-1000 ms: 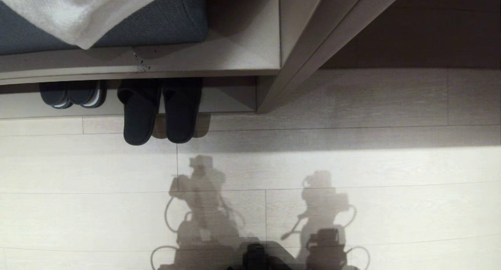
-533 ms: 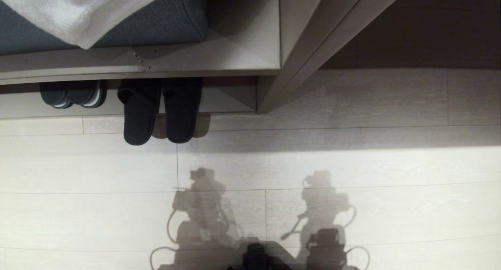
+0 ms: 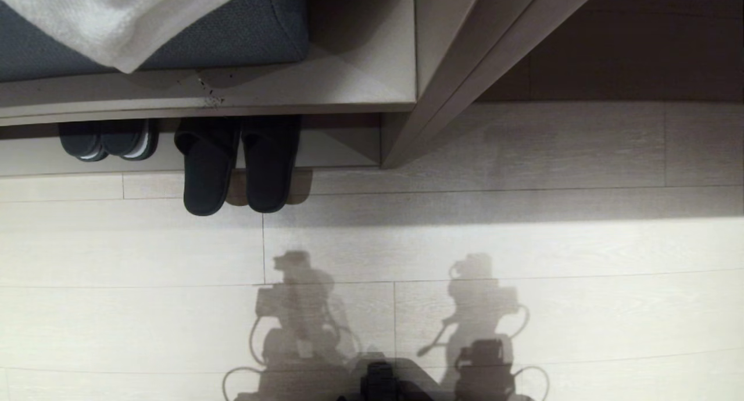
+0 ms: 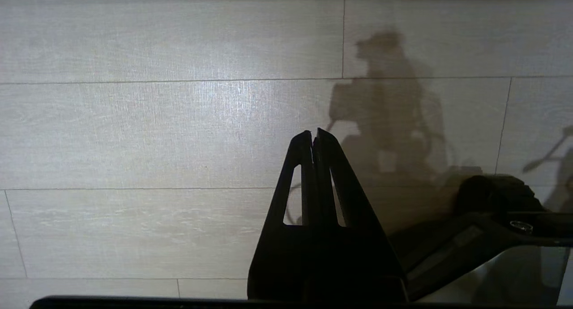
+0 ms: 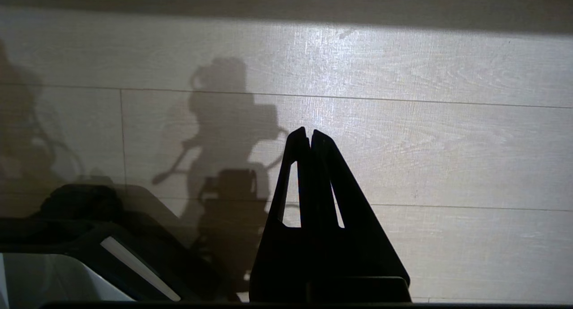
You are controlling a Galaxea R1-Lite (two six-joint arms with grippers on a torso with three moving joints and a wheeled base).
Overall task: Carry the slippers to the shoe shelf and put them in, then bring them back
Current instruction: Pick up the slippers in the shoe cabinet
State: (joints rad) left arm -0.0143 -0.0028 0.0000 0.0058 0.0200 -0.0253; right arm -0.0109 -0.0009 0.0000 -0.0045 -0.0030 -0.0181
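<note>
Only the left arm's shadow on the pale wood-plank floor (image 3: 523, 244) has shifted since a second ago: its top has sunk a little lower in the head view, while the right arm's shadow, the furniture and the footwear sit exactly as before.

The pair of plain all-black, open-heel fabric slippers (image 3: 237, 164) lies side by side in the upper left of the head view, toes tucked under the top board of the low, pale grey-brown wood-grain shoe shelf (image 3: 343, 148) and heels sticking out over its raised base onto the floor. They are only partly in, probably because the cubby is shallow. Further left in the same cubby, just beside them, sits a second dark pair of slippers with pale grey sole edges (image 3: 110, 139), pushed deeper. Above the shelf are the blue-grey cushion (image 3: 244, 35) and a white towel (image 3: 116, 17) draped over it.

Neither arm shows in the head view. In its own wrist view the left gripper (image 4: 314, 136) has its black fingers pressed together on nothing, pointing at bare floor well apart from the slippers. The right gripper (image 5: 309, 134) is likewise closed and empty over the floor. Both look parked, so I judge the putting-in step done and the fetch-back not yet begun.
</note>
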